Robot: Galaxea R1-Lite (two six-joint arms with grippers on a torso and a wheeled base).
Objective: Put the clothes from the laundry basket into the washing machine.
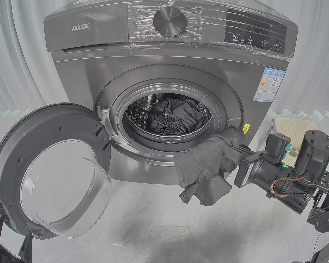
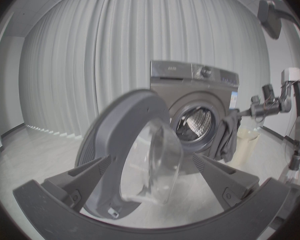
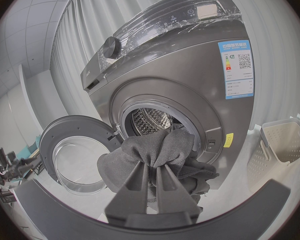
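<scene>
The grey washing machine [image 1: 164, 73] stands with its round door [image 1: 51, 165] swung open to the left. Dark clothes [image 1: 175, 117] lie in the drum. My right gripper [image 1: 240, 143] is shut on a dark grey garment [image 1: 204, 168], which hangs just below and right of the drum opening. In the right wrist view its fingers [image 3: 136, 184] pinch the bunched garment [image 3: 156, 149] in front of the opening. The cream laundry basket [image 1: 296, 126] sits to the machine's right; its inside looks empty. My left gripper [image 1: 11, 234] is low by the door, open with nothing in it [image 2: 150, 174].
The open door [image 2: 130, 140] with its clear glass bowl juts out toward my left gripper. The basket [image 3: 283, 144] is close to the machine's right side. Grey floor [image 1: 164, 223] spreads in front of the machine, and pale curtains hang behind it.
</scene>
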